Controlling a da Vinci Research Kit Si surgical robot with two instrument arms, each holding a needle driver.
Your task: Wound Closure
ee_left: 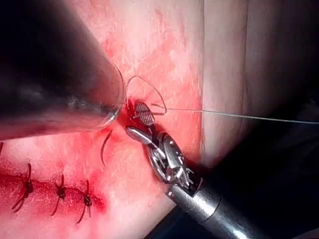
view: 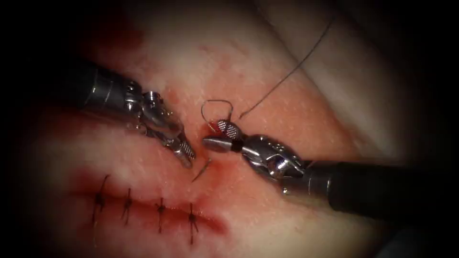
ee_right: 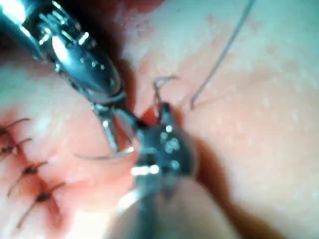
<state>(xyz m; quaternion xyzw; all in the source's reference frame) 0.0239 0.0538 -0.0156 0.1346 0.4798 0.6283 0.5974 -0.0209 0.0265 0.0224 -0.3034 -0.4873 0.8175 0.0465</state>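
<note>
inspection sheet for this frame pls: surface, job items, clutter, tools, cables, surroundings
Surface: tissue, pale, smeared with red fluid around the tool tips.
Cut: stitched stretch carries four knotted stitches with short thread tails; its right end lies below the tool tips.
Needle: needle lies between the tools, one end at the left tool's tip; whether it sits in the tissue cannot be told.
Thread: thread runs up and to the right, with a small loop above the right tool's jaws.
Left tool: left tool, jaws open at the needle's end.
Right tool: right tool, jaws open, holding nothing.
Clutter: nothing seen.
Cables: nothing seen.
Surroundings: dark.
</note>
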